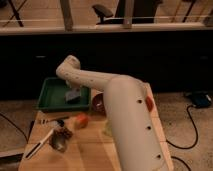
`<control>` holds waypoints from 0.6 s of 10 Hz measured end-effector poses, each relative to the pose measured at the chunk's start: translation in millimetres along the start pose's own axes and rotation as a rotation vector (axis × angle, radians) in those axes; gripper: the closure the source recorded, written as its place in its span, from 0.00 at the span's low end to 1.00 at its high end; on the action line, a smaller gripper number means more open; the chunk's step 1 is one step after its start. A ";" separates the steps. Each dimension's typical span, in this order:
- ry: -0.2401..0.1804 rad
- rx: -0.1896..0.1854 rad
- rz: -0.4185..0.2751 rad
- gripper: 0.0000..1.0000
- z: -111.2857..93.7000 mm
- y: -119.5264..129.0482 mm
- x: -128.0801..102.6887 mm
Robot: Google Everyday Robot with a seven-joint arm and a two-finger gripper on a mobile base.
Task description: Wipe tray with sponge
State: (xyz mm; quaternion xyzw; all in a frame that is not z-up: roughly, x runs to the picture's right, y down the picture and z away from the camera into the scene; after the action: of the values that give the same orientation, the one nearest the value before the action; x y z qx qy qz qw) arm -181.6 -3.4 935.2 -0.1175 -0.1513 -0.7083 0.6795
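My white arm fills the foreground, bending over the wooden table. The green tray sits at the table's far left, with a reddish-brown bowl just to its right. The gripper reaches down into the tray, holding the grey-blue sponge. The gripper is closed.

A brown bowl, a small orange object and a white utensil lie on the table; the claw hangs over its far-left part.
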 end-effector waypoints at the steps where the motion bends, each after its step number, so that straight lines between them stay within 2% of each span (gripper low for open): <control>1: 0.000 0.000 0.001 1.00 -0.1 1.1 0.2; 6: 0.000 0.000 0.000 1.00 -0.2 -0.1 0.0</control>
State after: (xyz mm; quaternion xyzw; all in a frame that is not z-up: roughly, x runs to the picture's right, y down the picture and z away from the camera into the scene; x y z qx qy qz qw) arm -181.7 -3.5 935.0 -0.1174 -0.1513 -0.7082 0.6796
